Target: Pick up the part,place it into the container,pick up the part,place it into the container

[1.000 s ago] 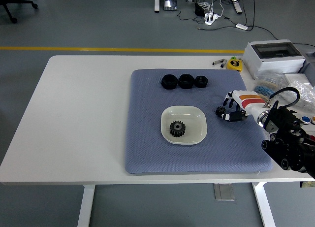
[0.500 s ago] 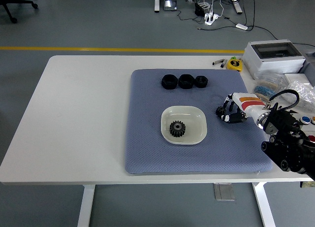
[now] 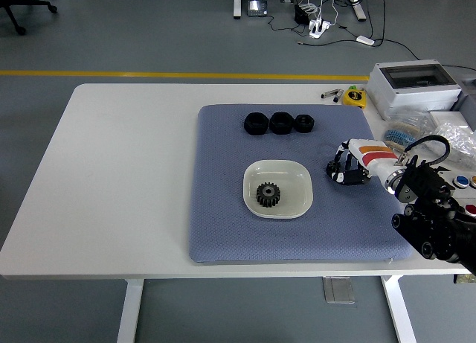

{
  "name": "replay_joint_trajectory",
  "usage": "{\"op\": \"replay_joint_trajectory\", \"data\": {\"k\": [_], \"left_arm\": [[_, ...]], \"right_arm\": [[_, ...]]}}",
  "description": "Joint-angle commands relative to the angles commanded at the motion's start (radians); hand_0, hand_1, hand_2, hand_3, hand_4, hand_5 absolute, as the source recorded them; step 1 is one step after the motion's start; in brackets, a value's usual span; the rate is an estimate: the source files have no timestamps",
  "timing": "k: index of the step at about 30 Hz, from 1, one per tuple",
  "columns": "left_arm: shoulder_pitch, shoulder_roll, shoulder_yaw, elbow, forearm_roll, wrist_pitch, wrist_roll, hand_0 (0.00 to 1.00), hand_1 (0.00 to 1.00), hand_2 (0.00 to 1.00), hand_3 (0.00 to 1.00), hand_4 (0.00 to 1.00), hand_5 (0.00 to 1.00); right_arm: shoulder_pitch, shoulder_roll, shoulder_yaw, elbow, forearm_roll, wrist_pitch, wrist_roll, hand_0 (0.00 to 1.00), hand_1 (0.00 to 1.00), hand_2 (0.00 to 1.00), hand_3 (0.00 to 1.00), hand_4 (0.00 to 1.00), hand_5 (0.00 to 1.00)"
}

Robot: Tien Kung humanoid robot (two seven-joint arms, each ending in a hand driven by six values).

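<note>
Head view: right hand (image 3: 343, 168) over mat (image 3: 223, 231) right side, beside dish (image 3: 297, 203).

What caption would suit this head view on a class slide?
Right hand hovers beside the white dish holding one gear; three black parts wait on the blue mat.

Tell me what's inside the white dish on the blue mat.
One black gear lies flat inside the white dish, left of centre. Nothing else shows in it; the dish floor beneath the gear is covered.
</note>
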Motion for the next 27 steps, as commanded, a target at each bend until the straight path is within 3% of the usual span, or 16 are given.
{"op": "replay_joint_trajectory", "data": {"k": [12,13,18,19,24,25,27], "left_arm": [[0.000,-0.001,-0.001,0.000,0.002,0.000,0.001,0.709,0.723,0.754,0.664,0.690,0.679],[0.000,-0.001,-0.002,0.000,0.003,0.000,0.001,0.709,0.723,0.754,0.664,0.691,0.680],[0.001,-0.001,-0.003,0.000,0.006,0.000,0.002,0.709,0.723,0.754,0.664,0.691,0.680],[0.002,-0.001,-0.004,0.000,0.007,0.000,0.002,0.708,0.723,0.754,0.663,0.690,0.679],[0.004,-0.001,-0.006,0.000,0.010,0.000,0.003,0.708,0.723,0.754,0.663,0.690,0.679],[0.004,-0.001,-0.006,0.000,0.011,0.000,0.003,0.708,0.723,0.754,0.663,0.691,0.680],[0.005,-0.001,-0.008,0.000,0.012,0.000,0.003,0.708,0.723,0.754,0.663,0.691,0.680]], "right_arm": [[-0.008,0.004,-0.012,0.002,0.009,-0.022,0.013,0.009,0.155,0.311,0.500,0.730,0.504],[-0.009,0.004,-0.012,0.003,0.006,-0.025,0.014,0.002,0.126,0.265,0.445,0.734,0.450],[-0.011,0.005,-0.017,0.003,0.001,-0.033,0.013,0.002,0.126,0.265,0.445,0.734,0.450],[-0.012,0.005,-0.019,0.002,-0.002,-0.034,0.012,0.002,0.072,0.199,0.346,0.706,0.460],[-0.015,0.005,-0.026,0.002,-0.012,-0.036,0.008,0.002,0.072,0.199,0.346,0.706,0.460],[-0.015,0.005,-0.026,0.002,-0.013,-0.036,0.008,0.002,0.041,0.160,0.292,0.696,0.466],[-0.017,0.004,-0.028,0.003,-0.017,-0.034,0.010,0.002,0.041,0.160,0.292,0.696,0.466]]}}
